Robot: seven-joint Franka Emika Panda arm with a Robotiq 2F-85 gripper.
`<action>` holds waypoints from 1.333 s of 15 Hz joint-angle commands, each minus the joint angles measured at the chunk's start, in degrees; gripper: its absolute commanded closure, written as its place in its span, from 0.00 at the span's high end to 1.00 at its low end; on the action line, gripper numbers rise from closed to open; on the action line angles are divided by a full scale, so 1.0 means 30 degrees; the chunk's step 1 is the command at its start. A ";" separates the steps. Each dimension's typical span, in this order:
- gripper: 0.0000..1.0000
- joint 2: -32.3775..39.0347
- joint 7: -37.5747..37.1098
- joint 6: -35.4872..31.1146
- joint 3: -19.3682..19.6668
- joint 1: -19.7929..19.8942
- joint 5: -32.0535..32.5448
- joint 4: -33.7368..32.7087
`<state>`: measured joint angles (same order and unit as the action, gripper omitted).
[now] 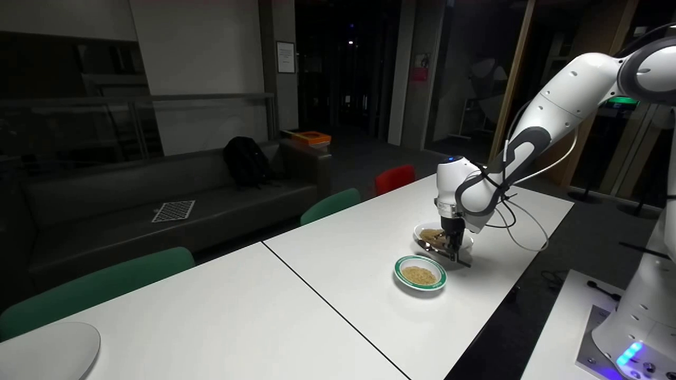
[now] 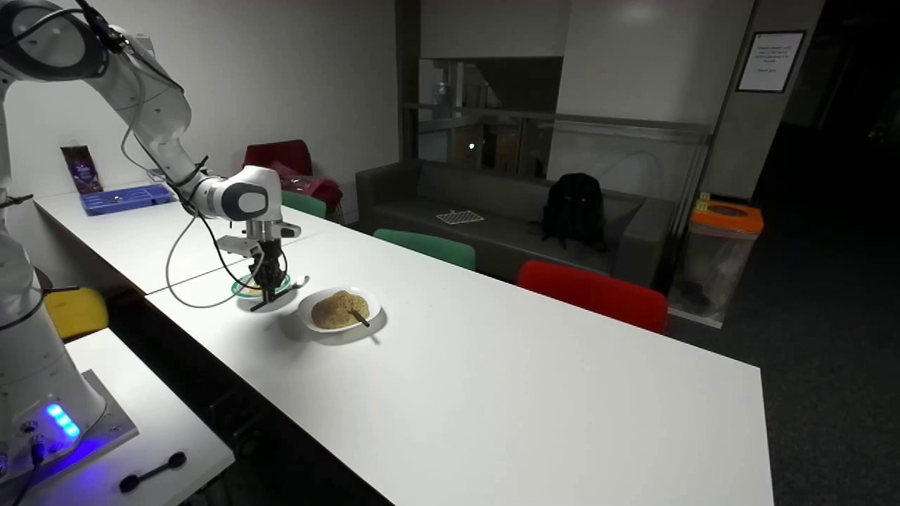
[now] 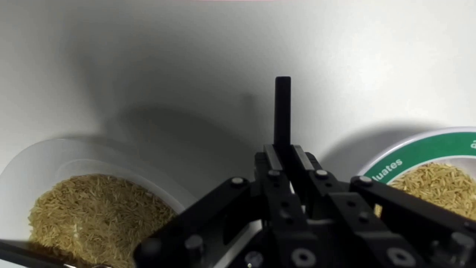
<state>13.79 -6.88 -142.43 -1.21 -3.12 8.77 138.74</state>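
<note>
My gripper (image 3: 285, 150) is shut on a utensil whose dark handle (image 3: 282, 108) sticks out past the fingertips. In both exterior views the gripper (image 1: 454, 253) (image 2: 268, 292) is low over the white table between two bowls. The utensil's lighter, shiny head (image 2: 302, 282) points away from the robot base; the fingers hide its middle. A small bowl with a green rim (image 3: 412, 158) (image 1: 400, 270) holds light-brown, rice-like grains. A larger white bowl (image 3: 29, 160) (image 2: 373, 307) holds more grains. A second dark-handled utensil (image 2: 358, 318) (image 3: 22, 257) rests in the white bowl.
A blue tray (image 2: 126, 199) and a dark packet (image 2: 82, 169) are at the table's far end. A white round object (image 1: 53, 348) lies at its other corner. Green chairs (image 1: 330, 205) and a red chair (image 2: 590, 292) line one side. A black double-ended object (image 2: 152, 472) lies beside the robot base.
</note>
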 commanded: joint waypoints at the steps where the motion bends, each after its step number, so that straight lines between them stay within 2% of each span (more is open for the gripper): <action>1: 0.03 0.0500 -0.0600 -0.0727 0.0320 -0.0298 0.0436 -0.0368; 20: 0.03 0.2612 -0.0528 -0.0786 0.0575 -0.0626 0.0316 -0.2024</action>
<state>20.48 -6.88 -143.93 -0.62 -3.87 8.77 133.67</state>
